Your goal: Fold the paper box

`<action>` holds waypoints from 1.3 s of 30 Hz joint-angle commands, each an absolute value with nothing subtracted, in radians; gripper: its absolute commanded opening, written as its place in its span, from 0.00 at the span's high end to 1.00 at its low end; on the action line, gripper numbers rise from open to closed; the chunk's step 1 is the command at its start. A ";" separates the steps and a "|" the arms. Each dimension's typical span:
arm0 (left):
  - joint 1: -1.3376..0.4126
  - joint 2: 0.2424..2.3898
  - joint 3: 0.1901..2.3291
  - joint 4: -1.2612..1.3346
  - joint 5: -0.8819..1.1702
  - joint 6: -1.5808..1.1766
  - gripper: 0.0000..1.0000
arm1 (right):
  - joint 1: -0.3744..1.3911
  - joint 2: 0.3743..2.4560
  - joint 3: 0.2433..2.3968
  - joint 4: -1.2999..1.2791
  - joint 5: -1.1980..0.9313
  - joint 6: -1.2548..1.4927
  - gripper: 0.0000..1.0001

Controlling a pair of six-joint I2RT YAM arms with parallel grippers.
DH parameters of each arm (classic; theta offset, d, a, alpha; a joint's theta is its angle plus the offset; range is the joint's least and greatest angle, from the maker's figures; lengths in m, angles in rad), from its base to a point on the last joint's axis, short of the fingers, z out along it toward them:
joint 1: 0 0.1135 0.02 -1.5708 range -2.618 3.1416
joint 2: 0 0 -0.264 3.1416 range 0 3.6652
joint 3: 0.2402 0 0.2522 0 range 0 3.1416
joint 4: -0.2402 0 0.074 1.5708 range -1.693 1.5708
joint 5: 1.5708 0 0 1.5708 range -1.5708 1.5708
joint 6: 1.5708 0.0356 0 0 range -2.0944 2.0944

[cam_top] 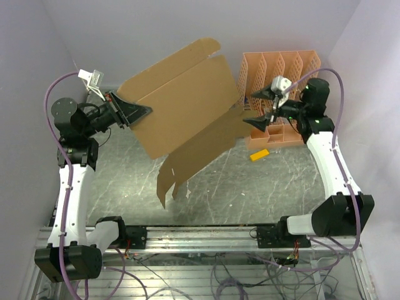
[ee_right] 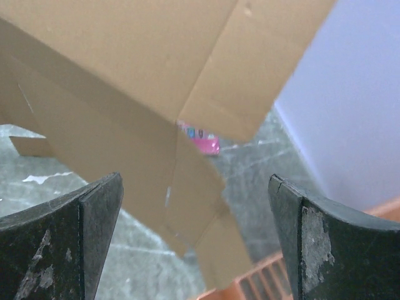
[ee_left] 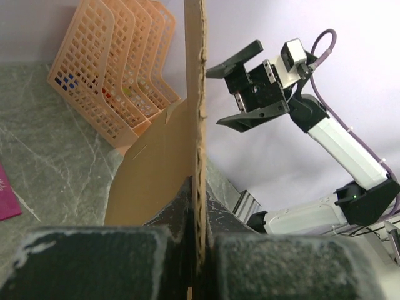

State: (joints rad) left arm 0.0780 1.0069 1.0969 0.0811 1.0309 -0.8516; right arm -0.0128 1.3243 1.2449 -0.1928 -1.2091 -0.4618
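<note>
One flat brown cardboard paper box (cam_top: 187,112) hung in the air over the middle of the table (cam_top: 262,187). The left gripper (cam_top: 134,112), at nine o'clock, was clamped on its edge, likely so the flaps could hang free for folding. The right gripper (cam_top: 251,107), at three o'clock, had its jaws wide apart, holding nothing. One orange plastic lattice file organizer (cam_top: 281,69) stood at one o'clock.

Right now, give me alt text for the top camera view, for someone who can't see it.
The left gripper holds the unfolded paper box tilted above the table. The right gripper hangs open by its opposite edge, an orange file organizer behind.
</note>
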 commanded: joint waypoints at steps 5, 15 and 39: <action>0.087 0.995 1.107 0.124 1.069 -0.842 0.93 | 0.130 1.403 1.306 -0.280 -1.023 -0.593 0.07; 0.087 0.992 1.115 0.129 1.052 -0.828 0.93 | 0.144 1.377 1.246 -0.274 -0.964 -0.568 0.63; 0.084 0.949 1.170 -0.154 0.965 -0.482 0.93 | 0.435 1.331 1.331 -0.428 -0.739 -0.358 0.17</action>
